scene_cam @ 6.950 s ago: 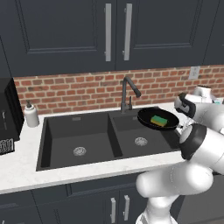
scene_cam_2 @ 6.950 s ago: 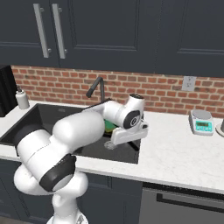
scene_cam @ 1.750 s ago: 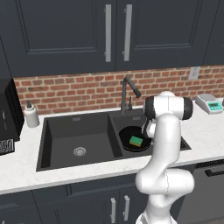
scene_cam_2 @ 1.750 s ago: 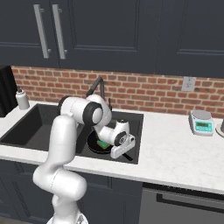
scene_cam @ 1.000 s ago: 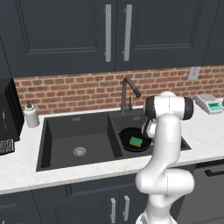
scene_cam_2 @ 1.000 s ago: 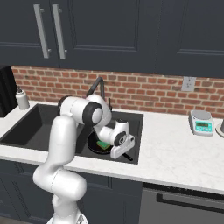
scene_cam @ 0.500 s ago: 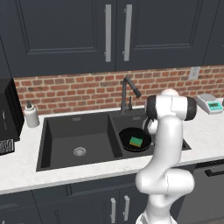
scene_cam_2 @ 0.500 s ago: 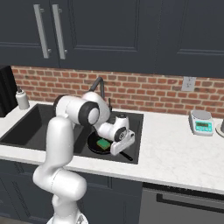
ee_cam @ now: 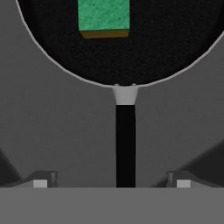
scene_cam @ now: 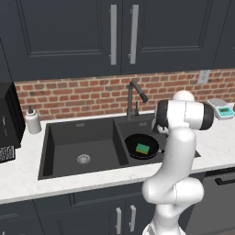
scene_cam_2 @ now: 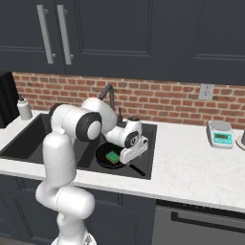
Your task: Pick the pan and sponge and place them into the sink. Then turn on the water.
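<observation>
Now the gripper [ee_cam: 111, 181] has let go, jaws wide either side of the pan [scene_cam: 142, 146] handle; pan and sponge [scene_cam: 142, 148] rest in the sink [scene_cam: 82, 144]. Faucet [scene_cam: 135, 97] remains.

pan [scene_cam: 142, 146] with sponge [scene_cam: 142, 148] carried from counter side down into right basin of sink [scene_cam: 44, 151], gripper [ee_cam: 112, 181] jaws since spread, apparently off pan handle [ee_cam: 125, 144]

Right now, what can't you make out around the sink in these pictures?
- Right drain: hidden under the pan in the left base view.
- Far rim of the pan and part of the sponge: cut off by the hand view's top edge.
- Scale display: too small to read in the right base view.
</observation>
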Controlling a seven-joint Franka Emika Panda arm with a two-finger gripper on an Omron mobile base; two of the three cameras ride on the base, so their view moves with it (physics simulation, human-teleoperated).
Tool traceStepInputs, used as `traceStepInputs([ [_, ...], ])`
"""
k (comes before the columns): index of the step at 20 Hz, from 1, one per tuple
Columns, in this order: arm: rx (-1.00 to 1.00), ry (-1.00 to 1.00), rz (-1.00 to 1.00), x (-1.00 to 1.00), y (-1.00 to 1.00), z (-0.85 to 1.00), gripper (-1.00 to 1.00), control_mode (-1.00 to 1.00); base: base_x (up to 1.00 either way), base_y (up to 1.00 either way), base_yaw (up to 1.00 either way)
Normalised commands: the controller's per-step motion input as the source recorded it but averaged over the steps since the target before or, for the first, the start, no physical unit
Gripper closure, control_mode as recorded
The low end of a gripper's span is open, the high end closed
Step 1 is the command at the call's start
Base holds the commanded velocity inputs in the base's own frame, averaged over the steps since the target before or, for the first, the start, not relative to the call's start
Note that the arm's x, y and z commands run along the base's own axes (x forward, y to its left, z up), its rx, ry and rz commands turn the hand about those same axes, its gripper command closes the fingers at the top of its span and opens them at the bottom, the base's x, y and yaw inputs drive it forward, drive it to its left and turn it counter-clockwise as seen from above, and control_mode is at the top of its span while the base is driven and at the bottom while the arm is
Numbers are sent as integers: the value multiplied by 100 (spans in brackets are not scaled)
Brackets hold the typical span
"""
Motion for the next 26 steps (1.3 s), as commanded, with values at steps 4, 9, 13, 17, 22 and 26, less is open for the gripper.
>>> traceStepInputs([
  [4,5,0,-2,-27,0,49,-100,-100,0,0,0],
  [9,9,0,-1,-25,0,50,-100,-100,0,0,0],
  [13,13,0,-2,-27,0,52,-100,-100,0,0,0],
  [17,14,0,-8,-27,0,27,-100,-100,0,0,0],
  [22,10,-3,-6,-21,0,25,-100,-100,0,0,0],
  [26,10,-12,-1,-21,0,19,-100,-100,0,0,0],
])
